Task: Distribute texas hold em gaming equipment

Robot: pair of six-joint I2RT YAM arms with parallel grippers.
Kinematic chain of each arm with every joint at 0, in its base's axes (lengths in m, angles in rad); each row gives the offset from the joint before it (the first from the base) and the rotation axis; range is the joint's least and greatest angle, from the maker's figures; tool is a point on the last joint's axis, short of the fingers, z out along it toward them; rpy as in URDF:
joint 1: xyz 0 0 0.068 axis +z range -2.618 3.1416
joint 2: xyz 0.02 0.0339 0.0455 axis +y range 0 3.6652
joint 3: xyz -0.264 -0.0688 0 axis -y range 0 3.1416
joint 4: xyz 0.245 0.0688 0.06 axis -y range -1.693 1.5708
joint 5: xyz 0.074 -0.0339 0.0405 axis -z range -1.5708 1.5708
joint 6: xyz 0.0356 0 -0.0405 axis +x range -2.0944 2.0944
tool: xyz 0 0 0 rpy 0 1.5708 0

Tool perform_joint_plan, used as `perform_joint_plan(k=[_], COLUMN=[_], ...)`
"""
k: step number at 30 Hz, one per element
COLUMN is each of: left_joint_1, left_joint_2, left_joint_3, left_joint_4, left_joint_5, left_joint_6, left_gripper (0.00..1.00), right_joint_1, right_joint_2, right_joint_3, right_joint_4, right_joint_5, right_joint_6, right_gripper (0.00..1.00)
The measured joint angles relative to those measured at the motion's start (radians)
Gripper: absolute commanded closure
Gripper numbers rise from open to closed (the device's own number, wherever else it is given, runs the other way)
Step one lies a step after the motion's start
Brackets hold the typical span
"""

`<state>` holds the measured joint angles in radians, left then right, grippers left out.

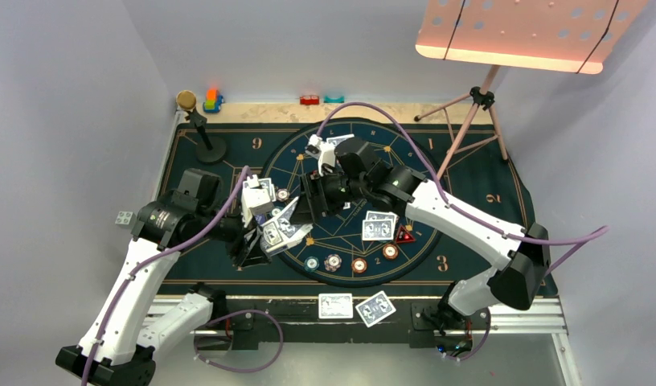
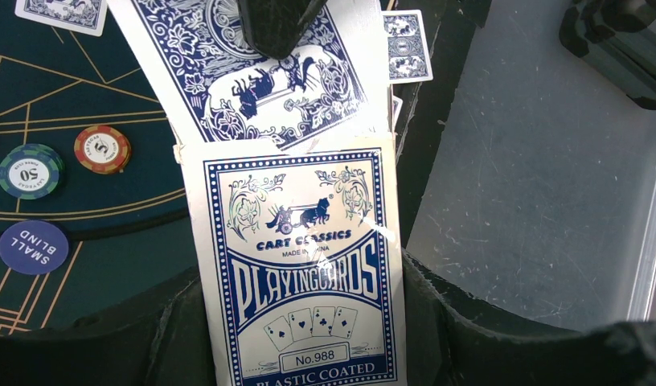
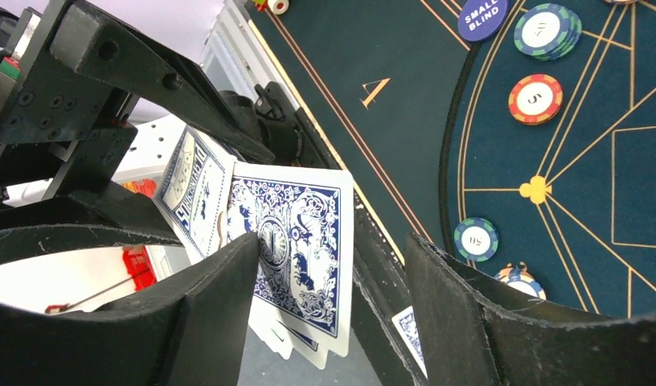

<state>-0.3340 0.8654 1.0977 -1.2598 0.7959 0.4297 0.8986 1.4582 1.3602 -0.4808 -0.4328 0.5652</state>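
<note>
Dealing step: left gripper clamps the blue-and-white cardboard playing-card box above the dark green felt mat, left side. The right gripper has its jaws apart, straddling the protruding blue-backed card. Next: pinch it, pull straight out.

The card box reads "CART CLASSICS", "MADE IN CHINA", "PLAYING CARDS", "No.988" and "PLASTIC COATED". Left of the card box, a blue disc says "SMALL BLIND", a teal chip "50", an orange chip "5".
</note>
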Motion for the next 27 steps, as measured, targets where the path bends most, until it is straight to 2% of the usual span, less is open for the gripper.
perform_joint_plan(k=[7, 27], left_joint_1=[0.0, 0.0], left_joint_2=[0.0, -0.002], left_joint_3=[0.0, 0.0], left_joint_4=[-0.002, -0.003], left_joint_5=[0.0, 0.001], left_joint_6=[0.0, 0.0], left_gripper=[1.0, 1.0], right_joint_1=[0.0, 0.0], right_joint_2=[-0.015, -0.023], right_joint_3=[0.023, 0.106], right_joint_4=[-0.039, -0.144], right_joint_5=[0.047, 0.192], right_joint_6=[-0.019, -0.095], right_gripper=[0.43, 0.54])
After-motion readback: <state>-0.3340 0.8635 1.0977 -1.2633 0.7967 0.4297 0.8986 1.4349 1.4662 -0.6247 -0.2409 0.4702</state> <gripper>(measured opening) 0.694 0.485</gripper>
